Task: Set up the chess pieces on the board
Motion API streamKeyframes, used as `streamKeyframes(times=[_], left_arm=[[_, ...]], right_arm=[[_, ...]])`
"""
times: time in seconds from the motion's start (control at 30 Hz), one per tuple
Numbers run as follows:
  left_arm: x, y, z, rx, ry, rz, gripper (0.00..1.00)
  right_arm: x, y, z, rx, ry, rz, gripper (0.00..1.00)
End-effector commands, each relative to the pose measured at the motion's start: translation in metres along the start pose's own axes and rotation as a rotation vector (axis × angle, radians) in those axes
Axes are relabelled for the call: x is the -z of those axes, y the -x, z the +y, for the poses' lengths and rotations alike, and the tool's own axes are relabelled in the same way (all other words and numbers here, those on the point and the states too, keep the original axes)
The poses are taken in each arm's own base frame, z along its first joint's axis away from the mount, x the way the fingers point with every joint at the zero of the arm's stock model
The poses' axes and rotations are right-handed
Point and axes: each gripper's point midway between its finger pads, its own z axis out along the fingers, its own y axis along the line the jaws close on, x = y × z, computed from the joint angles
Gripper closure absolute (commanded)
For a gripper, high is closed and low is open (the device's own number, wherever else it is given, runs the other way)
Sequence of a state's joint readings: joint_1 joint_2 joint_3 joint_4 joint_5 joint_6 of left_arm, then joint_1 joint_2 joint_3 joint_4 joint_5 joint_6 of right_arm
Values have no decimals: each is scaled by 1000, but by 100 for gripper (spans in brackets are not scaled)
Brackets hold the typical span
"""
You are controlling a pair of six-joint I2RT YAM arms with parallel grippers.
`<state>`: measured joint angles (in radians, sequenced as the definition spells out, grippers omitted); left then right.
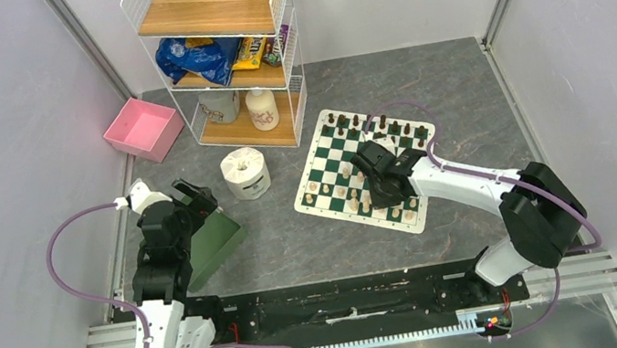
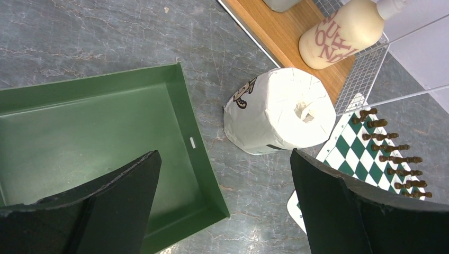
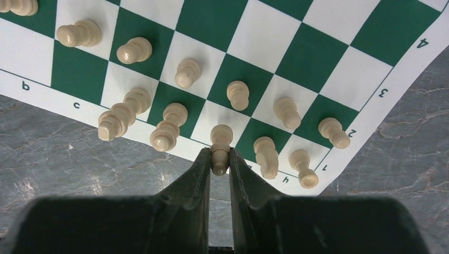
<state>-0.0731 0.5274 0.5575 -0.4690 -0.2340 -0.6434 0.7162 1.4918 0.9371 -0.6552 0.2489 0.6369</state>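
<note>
1. Right tool (image 3: 220, 159): fingers closed on a single cream piece (image 3: 221, 143), one finger on each flank. I cannot tell whether its foot touches the board.
2. The held piece sits over the outermost row of the board (image 3: 312, 58), right at the white border nearest the arm bases.
3. In the top view the right tool (image 1: 377, 184) is low over the near half of the board (image 1: 334, 168), with the arm reaching in from the right.
4. Other cream pieces (image 3: 238, 95) stand upright in two rows on that near side. Two neighbours stand on the outer row just right of the held one, and two just left of it.
5. Dark pieces (image 1: 371, 123) line the far side of the board. The left wrist view shows a column of them (image 2: 394, 148) along one edge.
6. Left tool (image 2: 224, 153): jaws spread wide apart, hanging above the rim of the green bin (image 2: 106, 121) and the grey table (image 2: 106, 37).
7. A toilet roll (image 2: 280, 111) stands on the table between the green bin and the board, near the board's corner.
8. A wire shelf (image 1: 223, 57) stands at the back, with a cream bottle (image 2: 339, 34) on its lowest tier. A pink bin (image 1: 141, 130) sits to its left.
</note>
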Motion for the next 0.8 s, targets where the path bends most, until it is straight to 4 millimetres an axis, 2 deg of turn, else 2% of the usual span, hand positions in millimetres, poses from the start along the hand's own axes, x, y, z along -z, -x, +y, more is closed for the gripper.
streamKeyframes(times=[0.0,0.4,0.63,0.77], left_arm=[[0,11,1,-22,2,-48,0],[0,9,3,-23,8,-45,0],[-2,6,3,-20,7,-39,0],[-2,8,3,-19,9,-43,0]], right_arm=[[-5,8,5,-25,1,-33,80],[-16,-1,3,-11,-15,-2,78],[-13,1,5,-10,2,-7,66],[-2,7,6,-12,18,-29,58]])
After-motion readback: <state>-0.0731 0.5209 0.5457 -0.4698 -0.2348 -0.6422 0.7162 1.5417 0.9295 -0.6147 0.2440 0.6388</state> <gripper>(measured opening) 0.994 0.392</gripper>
